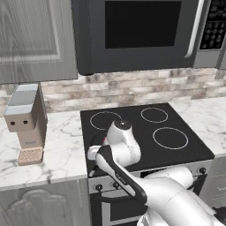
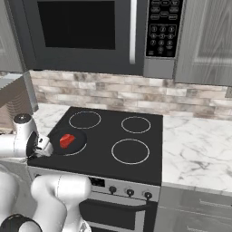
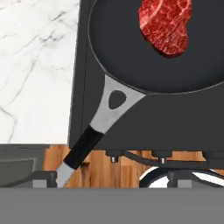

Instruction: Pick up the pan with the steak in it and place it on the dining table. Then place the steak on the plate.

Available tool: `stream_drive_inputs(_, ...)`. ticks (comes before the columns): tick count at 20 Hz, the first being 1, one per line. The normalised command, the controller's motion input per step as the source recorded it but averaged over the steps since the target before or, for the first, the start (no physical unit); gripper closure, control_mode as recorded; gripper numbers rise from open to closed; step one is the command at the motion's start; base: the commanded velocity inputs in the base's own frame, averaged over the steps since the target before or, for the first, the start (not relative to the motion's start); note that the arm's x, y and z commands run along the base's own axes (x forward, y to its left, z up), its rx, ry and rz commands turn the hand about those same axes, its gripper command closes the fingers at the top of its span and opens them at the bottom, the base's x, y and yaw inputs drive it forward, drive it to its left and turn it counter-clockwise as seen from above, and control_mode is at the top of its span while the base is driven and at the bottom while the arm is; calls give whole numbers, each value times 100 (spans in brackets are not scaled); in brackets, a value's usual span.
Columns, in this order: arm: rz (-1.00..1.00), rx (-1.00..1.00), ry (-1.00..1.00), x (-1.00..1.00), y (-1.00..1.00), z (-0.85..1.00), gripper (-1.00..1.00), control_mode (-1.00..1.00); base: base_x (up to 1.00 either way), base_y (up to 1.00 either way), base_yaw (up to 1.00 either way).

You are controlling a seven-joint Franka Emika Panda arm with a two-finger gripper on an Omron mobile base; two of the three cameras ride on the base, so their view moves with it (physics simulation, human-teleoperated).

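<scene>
**One grip on a thin handle, and several ways to miss it**

One risk stands out, in my judgement: the pan [image 3: 157, 48] has to be lifted by its handle [image 3: 94, 131], which is narrow and runs out diagonally past the front left corner of the stovetop [image 2: 136, 149]. If the jaws close across it at the wrong angle or too near the tip, the pan may twist in the grip, tilt under its own weight, and let the steak [image 3: 165, 26] slide toward the rim or off. A descent that lands beside the handle could instead push the pan across the smooth glass. The handle hangs over the stove's front edge, so a low approach may also clip the control knobs [image 2: 130, 192] just below.

The steak lies inside the pan, about in the middle, and the pan sits on the front left burner of the stovetop, beside the marble counter [image 3: 35, 65]. A coffee machine [image 1: 27, 123] stands on that counter well to the left.

The arm reaches forward and bends down over the front left corner of the stove, the wrist turned so that the hand camera looks straight down on the handle. The gripper [image 2: 45, 146] hangs just beside the pan's near edge with its jaws spread wide and nothing between them; it does not touch the handle yet.
</scene>
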Motion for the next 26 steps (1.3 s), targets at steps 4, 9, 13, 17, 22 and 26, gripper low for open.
stream_drive_inputs(4,-15,2,0,39,9,-33,-100,-100,0,0,0)
stream_drive_inputs(9,-13,2,0,42,11,-27,-100,-100,0,0,0)
stream_drive_inputs(13,-9,1,0,45,17,-19,-100,-100,0,0,0)
stream_drive_inputs(17,-5,0,1,40,13,-13,-100,-100,0,0,0)
stream_drive_inputs(22,-2,0,4,23,5,-20,-100,-100,0,0,0)
stream_drive_inputs(26,-2,0,8,3,0,-39,-100,-100,0,0,0)
